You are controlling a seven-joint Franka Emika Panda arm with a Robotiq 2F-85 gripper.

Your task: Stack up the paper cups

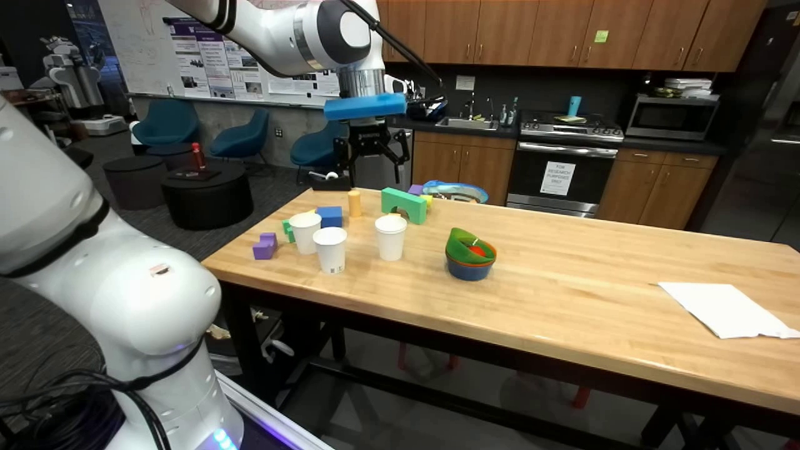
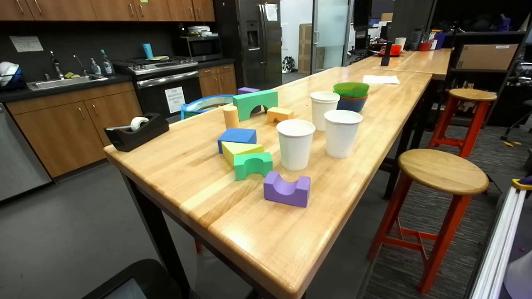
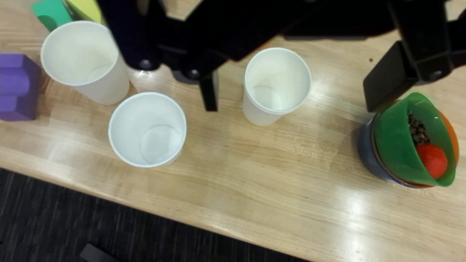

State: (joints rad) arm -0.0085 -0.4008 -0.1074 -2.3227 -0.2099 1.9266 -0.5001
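– Pale wood table [image 1: 562,269] at the far end of my link, kitchen cabinets [image 1: 512,34] behind it. Where do the paper cups [image 2: 296,145] stand?

– All three on it, upright, mouths up, presumably so that one can drop into another. The edge cup [image 3: 147,131] and the block-side cup [image 3: 85,62] are near each other; the lone cup [image 3: 275,85] stands farther along, towards the bowls [image 1: 469,271]

– And the tool [image 1: 375,167]?

– Wide, holding nothing. It hangs above the table; in the wrist view I see the lone cup in the gap between its fingers [image 3: 387,76]. I judge that spread sensible: they must pass either side of a tapered paper wall that could crumple under a hard squeeze

– Why would you go for that one?

– Room, I'd say. It stands clear of the other two, whereas the block-side cup has the purple block [image 2: 286,191] and the small green arch [image 2: 252,163] close by, which a wide finger could knock. It also looks doubled at the top; perhaps two are nested there, but I can't tell

– The green bowl [image 3: 395,145]?

– Tilted in its stack with a red thing [image 3: 432,160] inside, off beyond the lone cup, so I'd leave it be
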